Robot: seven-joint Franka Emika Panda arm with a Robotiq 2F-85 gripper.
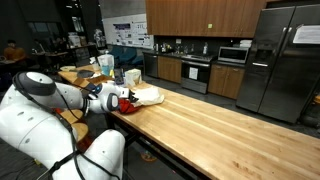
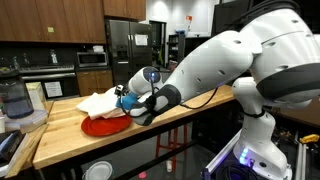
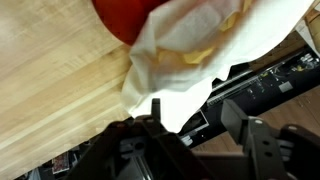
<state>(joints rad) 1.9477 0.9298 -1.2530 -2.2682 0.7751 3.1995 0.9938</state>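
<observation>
Cloth [image 3: 190,60], white and crumpled, is lying partly across a red plate [image 3: 125,15] and spilling off its rim onto the wooden counter [image 3: 50,90]. In the wrist view we are seeing its lower edge reaching the counter's edge. We are finding the gripper [image 3: 195,118] right at that edge. Its two dark jaws are standing clearly apart with a corner of the cloth showing between them, gripping nothing that we can make out. In both exterior views the cloth [image 1: 148,94] [image 2: 98,101] is resting on the plate [image 1: 126,103] [image 2: 100,127] near one end of the long counter [image 1: 220,125] [image 2: 60,135]. There the gripper [image 1: 116,98] [image 2: 126,100] is reaching in low just beside it on the white arm. Beyond the counter we are looking into a kitchen, where a steel refrigerator [image 1: 280,60] [image 2: 125,45], a microwave [image 1: 233,55] [image 2: 93,58] and wooden cabinets [image 1: 200,15] [image 2: 50,20] are lining the wall.
</observation>
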